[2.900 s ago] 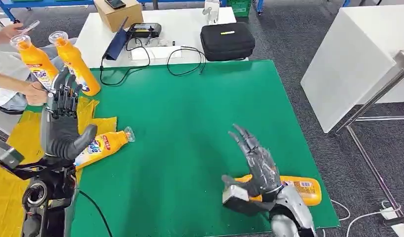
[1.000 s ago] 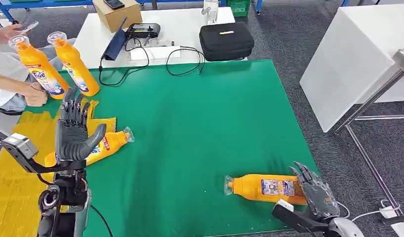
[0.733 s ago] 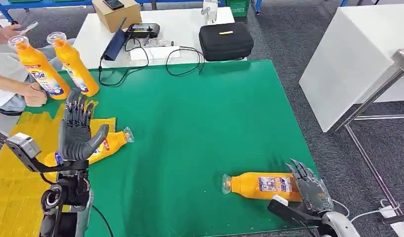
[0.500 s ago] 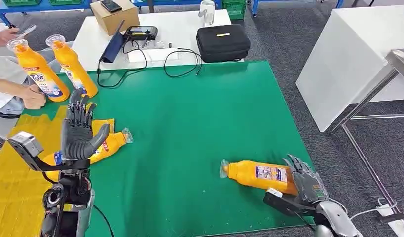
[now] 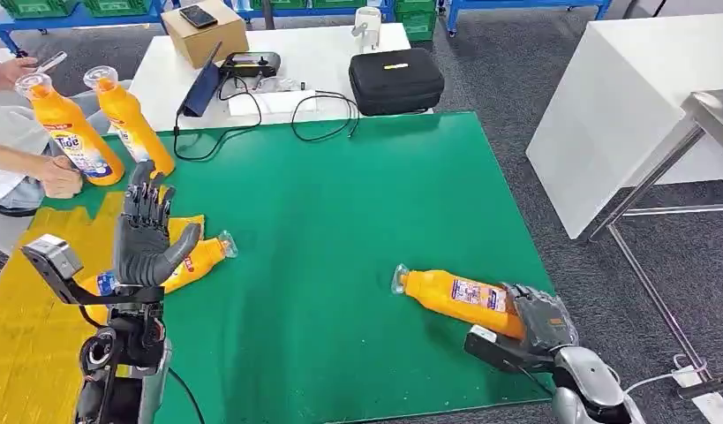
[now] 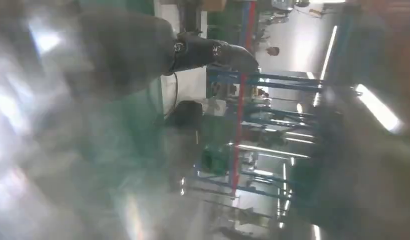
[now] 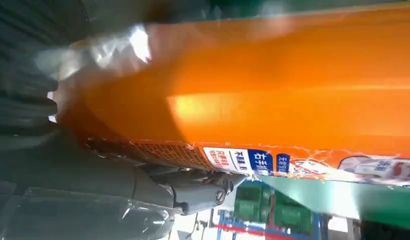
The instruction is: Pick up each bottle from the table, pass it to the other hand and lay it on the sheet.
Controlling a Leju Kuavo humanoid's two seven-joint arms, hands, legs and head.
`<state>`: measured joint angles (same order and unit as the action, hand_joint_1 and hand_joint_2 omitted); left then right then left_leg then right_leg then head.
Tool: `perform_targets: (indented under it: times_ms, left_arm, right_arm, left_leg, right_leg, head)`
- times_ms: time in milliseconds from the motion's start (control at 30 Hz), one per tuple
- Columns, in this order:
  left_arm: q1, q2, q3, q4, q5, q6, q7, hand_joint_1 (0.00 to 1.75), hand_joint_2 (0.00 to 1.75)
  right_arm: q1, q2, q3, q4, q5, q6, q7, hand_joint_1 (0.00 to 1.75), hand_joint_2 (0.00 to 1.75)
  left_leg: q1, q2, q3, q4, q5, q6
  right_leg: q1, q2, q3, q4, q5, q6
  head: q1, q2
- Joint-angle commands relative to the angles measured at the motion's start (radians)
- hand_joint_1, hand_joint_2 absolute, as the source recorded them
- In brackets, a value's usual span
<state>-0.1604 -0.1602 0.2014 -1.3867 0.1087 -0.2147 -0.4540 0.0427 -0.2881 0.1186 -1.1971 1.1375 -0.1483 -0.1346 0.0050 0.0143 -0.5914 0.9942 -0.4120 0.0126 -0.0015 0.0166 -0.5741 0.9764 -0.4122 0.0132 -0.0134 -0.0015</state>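
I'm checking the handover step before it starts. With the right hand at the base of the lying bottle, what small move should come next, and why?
Probably lift the bottle a little off the green mat. The right hand appears wrapped around its base end, and the right wrist view shows the orange body close against the hand, yet the bottle still looks low on the mat. The left hand waits raised and spread, holding nothing.

four orange bottles [image 5: 455,296], two hands [image 5: 146,238]

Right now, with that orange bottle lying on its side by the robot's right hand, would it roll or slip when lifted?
The orange bottle looks rounded and lies flat on the green mat, so it may roll if nudged. Its glossy wrap could be slippery. The right hand grips only its base end, so the neck end might sag.
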Motion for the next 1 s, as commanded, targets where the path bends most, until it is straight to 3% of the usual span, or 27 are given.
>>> perform_targets:
  times_ms: [33, 100, 167, 200, 233, 333, 467, 633, 700, 733, 1000]
  left_arm:
    - [-0.022, -0.016, -0.002, 0.035, -0.008, -0.004, 0.01, 0.0, 1.75]
    - [-0.012, -0.019, -0.019, 0.016, -0.035, -0.011, 0.015, 0.0, 1.75]
    - [-0.004, -0.036, -0.058, -0.011, -0.07, -0.013, 0.029, 0.0, 1.75]
    - [-0.003, -0.042, -0.074, -0.019, -0.08, -0.008, 0.036, 0.0, 1.75]
    - [-0.013, -0.04, -0.114, -0.012, -0.09, -0.022, 0.049, 0.0, 1.75]
    - [-0.037, -0.035, -0.214, 0.015, -0.052, -0.085, 0.087, 0.0, 1.75]
    - [-0.051, -0.031, -0.37, 0.032, -0.098, -0.06, 0.13, 0.0, 1.75]
    - [-0.086, -0.026, -0.468, 0.084, -0.093, -0.025, 0.188, 0.0, 1.75]
    - [-0.101, -0.018, -0.49, 0.102, -0.071, -0.038, 0.196, 0.0, 1.75]
    - [-0.118, -0.013, -0.5, 0.116, -0.06, -0.03, 0.198, 0.0, 1.75]
    - [-0.126, -0.007, -0.502, 0.119, -0.052, -0.025, 0.2, 0.0, 1.75]
  right_arm:
    - [-0.003, 0.059, 0.029, 0.077, 0.014, -0.019, 0.0, 1.75, 1.75]
    - [0.009, 0.117, -0.029, 0.028, -0.019, -0.105, -0.038, 1.75, 1.75]
    - [-0.004, 0.256, -0.135, -0.075, -0.114, -0.203, -0.077, 1.75, 1.75]
    - [-0.021, 0.292, -0.15, -0.102, -0.135, -0.204, -0.075, 1.75, 1.75]
    - [-0.04, 0.355, -0.18, -0.16, -0.264, -0.225, -0.13, 1.75, 1.75]
    - [-0.064, 0.439, -0.214, -0.256, -0.451, -0.224, -0.197, 1.75, 1.75]
    - [-0.081, 0.494, -0.229, -0.283, -0.559, -0.207, -0.23, 1.75, 1.75]
    - [-0.121, 0.534, -0.164, -0.249, -0.615, -0.17, -0.267, 1.75, 1.75]
    - [-0.137, 0.54, -0.129, -0.242, -0.652, -0.142, -0.295, 1.73, 1.75]
    - [-0.148, 0.532, -0.098, -0.235, -0.681, -0.104, -0.309, 1.61, 1.75]
    - [-0.151, 0.526, -0.092, -0.228, -0.683, -0.106, -0.309, 1.61, 1.75]
  left_leg:
    - [0.002, -0.002, -0.001, -0.001, 0.002, 0.001]
    - [0.001, -0.003, -0.003, 0.0, 0.002, 0.001]
    - [0.002, -0.003, -0.002, 0.0, 0.003, -0.002]
    - [0.002, -0.004, -0.003, 0.0, 0.003, -0.002]
    - [0.001, -0.002, -0.005, 0.001, 0.003, -0.002]
    - [0.001, -0.001, -0.011, 0.002, 0.004, -0.002]
    - [0.001, -0.008, -0.014, 0.002, 0.005, -0.002]
    - [0.001, -0.008, -0.015, 0.002, 0.006, -0.002]
    - [0.0, -0.007, -0.018, 0.001, 0.006, -0.002]
    - [0.0, -0.007, -0.017, 0.001, 0.006, -0.002]
    - [0.0, -0.008, -0.018, 0.0, 0.006, -0.002]
  right_leg:
    - [0.001, -0.003, 0.0, -0.002, 0.0, 0.0]
    - [0.001, -0.003, 0.0, -0.001, 0.0, 0.0]
    - [0.002, -0.003, -0.001, -0.001, 0.0, 0.0]
    - [0.002, -0.004, -0.002, -0.001, 0.0, 0.0]
    - [0.001, -0.001, -0.004, 0.001, 0.0, 0.0]
    - [0.001, 0.0, -0.01, 0.004, -0.001, 0.0]
    - [0.001, -0.008, -0.011, 0.004, -0.002, 0.001]
    - [0.001, -0.007, -0.011, 0.003, -0.002, 0.002]
    - [0.0, -0.006, -0.014, 0.003, -0.001, 0.001]
    - [0.0, -0.007, -0.014, 0.003, -0.002, 0.001]
    - [0.0, -0.007, -0.014, 0.002, -0.001, 0.001]
  head:
    - [0.0, 0.0]
    - [0.0, 0.0]
    - [0.0, 0.0]
    - [0.0, 0.0]
    - [0.0, 0.0]
    - [-0.001, 0.0]
    - [0.0, 0.0]
    - [0.0, 0.0]
    - [0.0, 0.0]
    - [-0.001, 0.0]
    - [0.0, 0.0]
